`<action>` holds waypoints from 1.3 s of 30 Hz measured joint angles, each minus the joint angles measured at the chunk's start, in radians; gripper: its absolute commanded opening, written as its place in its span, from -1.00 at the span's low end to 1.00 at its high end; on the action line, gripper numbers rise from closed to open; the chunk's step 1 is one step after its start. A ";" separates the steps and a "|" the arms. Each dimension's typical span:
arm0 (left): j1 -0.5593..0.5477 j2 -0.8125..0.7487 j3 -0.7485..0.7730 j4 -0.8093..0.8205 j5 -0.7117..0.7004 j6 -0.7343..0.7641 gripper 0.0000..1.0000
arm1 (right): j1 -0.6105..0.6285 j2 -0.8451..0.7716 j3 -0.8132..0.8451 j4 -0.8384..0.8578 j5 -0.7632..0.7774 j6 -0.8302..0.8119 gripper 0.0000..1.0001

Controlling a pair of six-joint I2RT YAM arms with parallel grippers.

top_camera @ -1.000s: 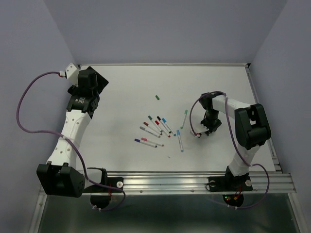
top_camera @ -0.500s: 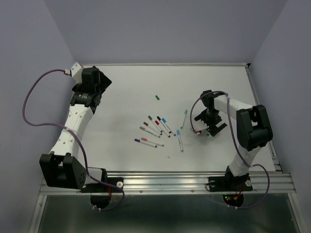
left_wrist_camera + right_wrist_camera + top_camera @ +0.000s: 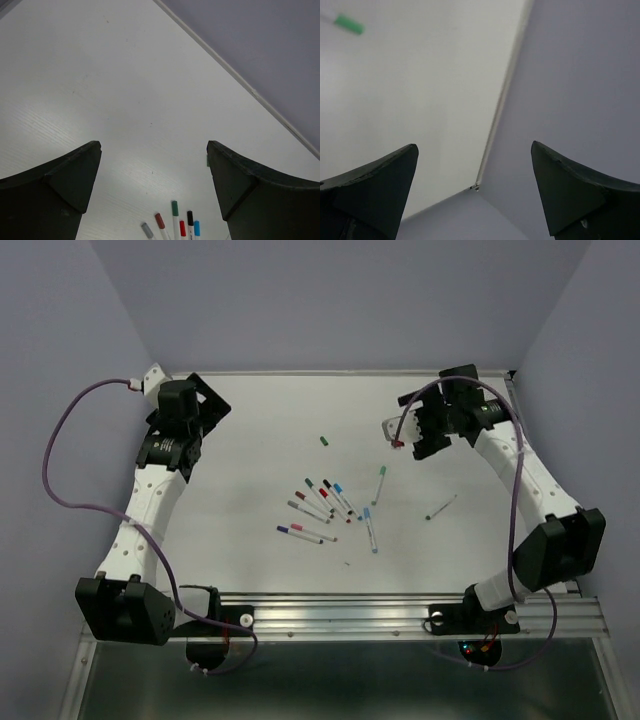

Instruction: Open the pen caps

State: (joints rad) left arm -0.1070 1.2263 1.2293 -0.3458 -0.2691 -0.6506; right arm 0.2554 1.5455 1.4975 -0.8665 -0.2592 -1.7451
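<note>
both grippers high and away from the work
left gripper [image 3: 154, 150] and right gripper [image 3: 475, 150] gape empty; pen caps [image 3: 326, 483] sit on pens [image 3: 318, 508] crowded at centre, so a grab could pinch two or scatter neighbours

You'll find the pens [image 3: 324, 502] clustered mid-table [image 3: 260, 440], a loose cap [image 3: 323, 440] just beyond them, and one lone pen [image 3: 441, 505] apart to their right.

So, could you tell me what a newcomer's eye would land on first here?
A loose cluster of pens with coloured caps lies mid-table, one green cap alone beyond it and a single pen off to the right. Both arms reach toward the far corners, left gripper and right gripper open and empty.
</note>
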 measured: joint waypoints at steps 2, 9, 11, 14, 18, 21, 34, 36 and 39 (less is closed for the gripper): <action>0.000 0.000 0.000 0.008 0.034 0.015 0.98 | 0.001 -0.064 -0.027 0.197 -0.052 0.184 1.00; 0.002 -0.060 -0.050 0.113 0.138 0.062 0.98 | 0.008 -0.151 -0.221 1.088 0.355 1.318 1.00; 0.003 -0.085 -0.079 0.159 0.179 0.077 0.98 | 0.001 -0.156 -0.251 1.149 0.406 1.482 1.00; 0.003 -0.116 -0.138 0.255 0.272 0.112 0.98 | 0.000 -0.180 -0.318 1.159 0.416 1.728 1.00; 0.005 -0.109 -0.192 0.348 0.426 0.137 0.81 | 0.001 -0.245 -0.469 1.122 0.393 1.955 1.00; 0.005 -0.077 -0.203 0.407 0.528 0.128 0.77 | 0.001 -0.295 -0.566 1.026 0.374 2.093 1.00; 0.011 0.002 -0.282 0.509 0.652 0.121 0.98 | 0.227 -0.148 -0.540 0.548 0.494 2.368 1.00; 0.011 0.001 -0.283 0.504 0.633 0.122 0.98 | 0.267 -0.064 -0.503 0.502 0.494 2.400 1.00; 0.011 -0.005 -0.285 0.504 0.614 0.122 0.98 | 0.278 0.012 -0.472 0.468 0.524 2.440 1.00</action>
State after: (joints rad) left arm -0.0963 1.2209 0.9443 0.1585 0.3450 -0.5285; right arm 0.5335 1.5574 1.0252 -0.3985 0.2646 0.6949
